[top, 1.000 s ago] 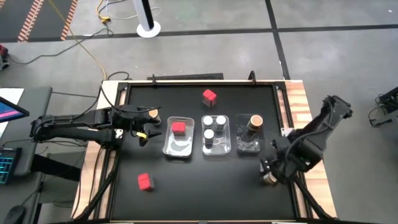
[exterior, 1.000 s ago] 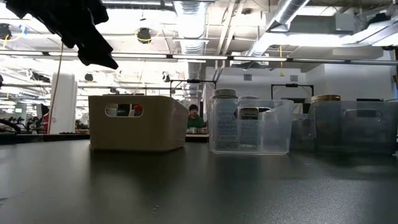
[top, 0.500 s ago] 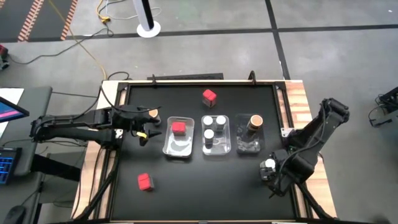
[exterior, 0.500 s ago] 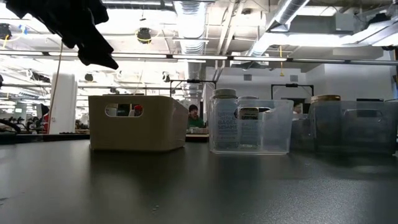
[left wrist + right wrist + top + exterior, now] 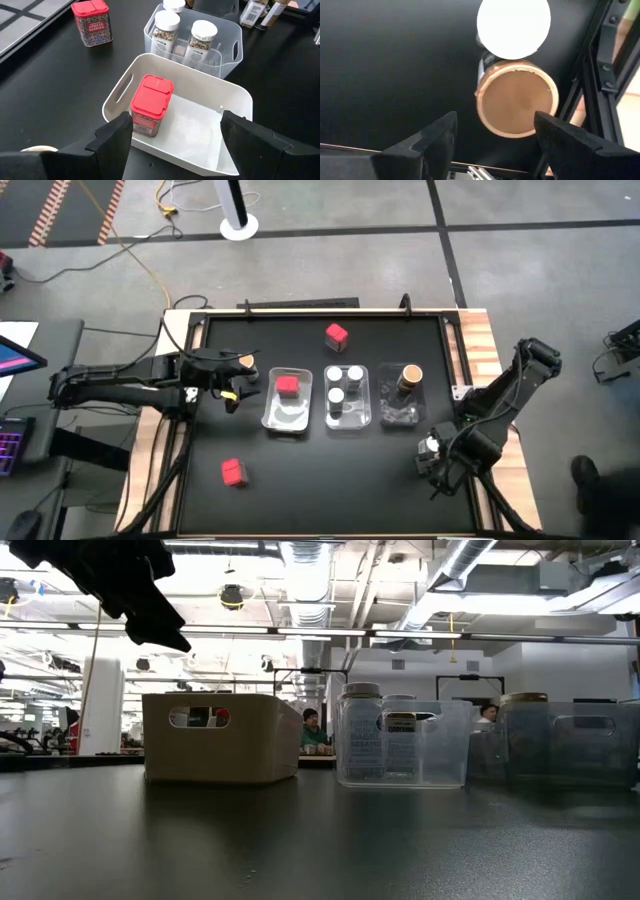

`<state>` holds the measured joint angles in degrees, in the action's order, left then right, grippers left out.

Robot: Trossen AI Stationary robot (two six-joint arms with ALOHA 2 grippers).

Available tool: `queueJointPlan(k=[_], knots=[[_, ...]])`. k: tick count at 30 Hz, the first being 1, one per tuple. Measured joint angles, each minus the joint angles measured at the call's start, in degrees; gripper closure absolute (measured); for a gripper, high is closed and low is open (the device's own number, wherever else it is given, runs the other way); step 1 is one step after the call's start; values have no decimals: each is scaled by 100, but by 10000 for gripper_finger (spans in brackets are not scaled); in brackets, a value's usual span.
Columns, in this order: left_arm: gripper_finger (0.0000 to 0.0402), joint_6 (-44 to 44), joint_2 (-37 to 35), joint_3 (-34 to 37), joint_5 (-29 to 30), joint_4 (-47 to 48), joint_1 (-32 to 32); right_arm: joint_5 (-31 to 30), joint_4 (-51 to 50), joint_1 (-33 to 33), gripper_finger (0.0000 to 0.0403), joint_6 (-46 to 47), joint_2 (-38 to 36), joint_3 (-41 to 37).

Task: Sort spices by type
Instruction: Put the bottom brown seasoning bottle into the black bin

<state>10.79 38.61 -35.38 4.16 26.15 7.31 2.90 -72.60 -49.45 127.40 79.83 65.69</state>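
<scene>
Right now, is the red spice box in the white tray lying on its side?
No, the red spice box stands upright in the white tray, its lid facing up.

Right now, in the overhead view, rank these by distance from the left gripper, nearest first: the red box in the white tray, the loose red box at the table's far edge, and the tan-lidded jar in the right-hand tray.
From the left gripper:
1. Red box in the white tray, just beside it.
2. Loose red box, farther, toward the far edge.
3. Tan-lidded jar, farthest, in the right-hand tray.
</scene>
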Motion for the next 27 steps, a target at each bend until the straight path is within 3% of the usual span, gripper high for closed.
queueJointPlan(k=[7,16,27], knots=[[111,2,0,0,-2,0,0,-22,-155,-3,95,69,-61,0],[111,1,0,0,81,2,1,-30,-375,-43,7,127,-105,0],[111,0,0,0,254,6,1,-31,-384,-62,30,111,3,-39]])
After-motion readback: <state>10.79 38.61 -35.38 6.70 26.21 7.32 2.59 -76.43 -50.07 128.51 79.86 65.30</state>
